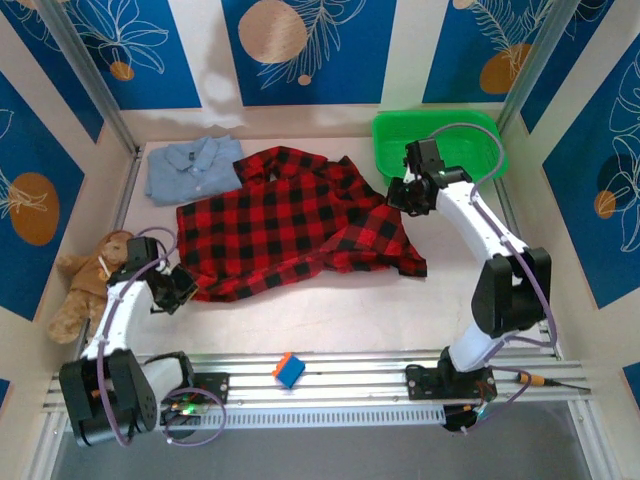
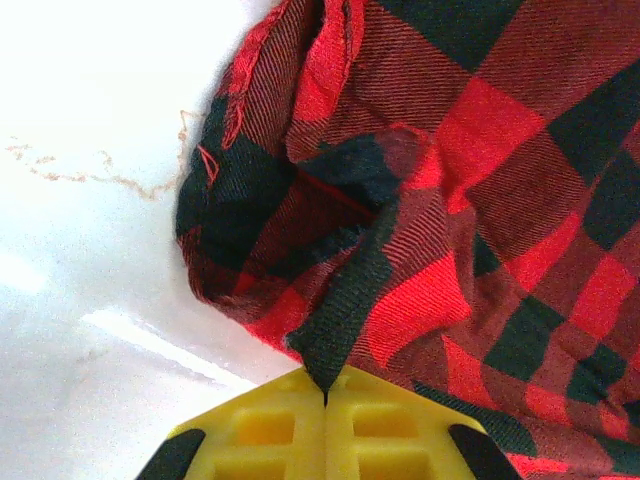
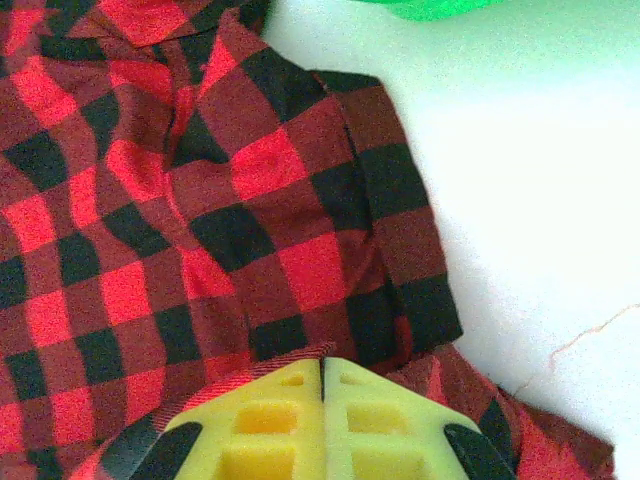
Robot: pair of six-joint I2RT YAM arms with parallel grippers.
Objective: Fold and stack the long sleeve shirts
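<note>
While the big red-and-black checked flannel shirt lies open on the table, not folded yet — left gripper and right gripper each pinch its edge; the light blue collared shirt sits back-left.

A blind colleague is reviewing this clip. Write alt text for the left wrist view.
The left gripper, yellow jaws shut, pinches a dark fold of the red-and-black checked flannel shirt at bottom centre. The shirt lies bunched across the right of the picture, with bare white table at left.
</note>
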